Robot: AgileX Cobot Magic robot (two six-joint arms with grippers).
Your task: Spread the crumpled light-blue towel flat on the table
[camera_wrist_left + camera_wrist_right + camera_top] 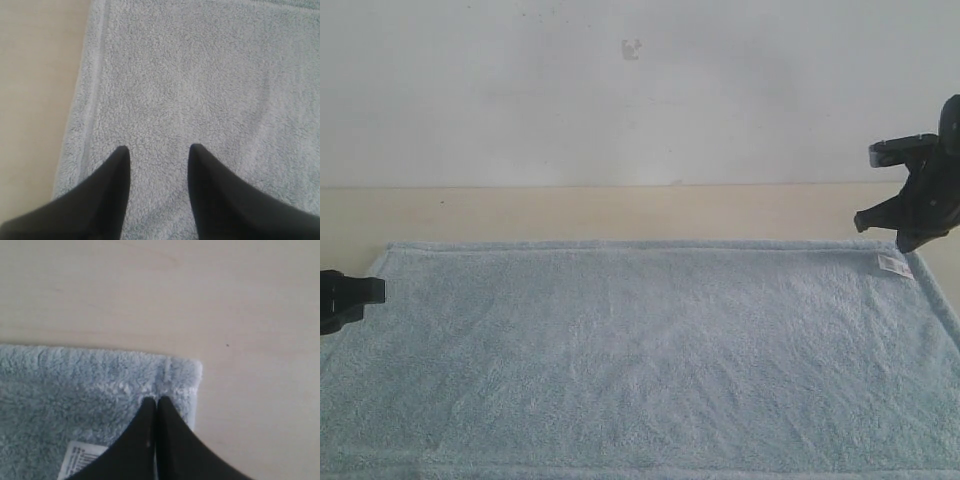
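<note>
On beige table (620, 212), flat towel (640, 360), white wall (620, 100)

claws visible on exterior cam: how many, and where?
2. The left claw pokes in at the left edge of the view, over the towel's left side. The right claw is at the towel's far right corner, beside the white label.

Flat towel (640, 350) covers most of table (620, 212), far strip bare

Beige table (620, 212) under flat pale-blue towel (640, 360)
</note>
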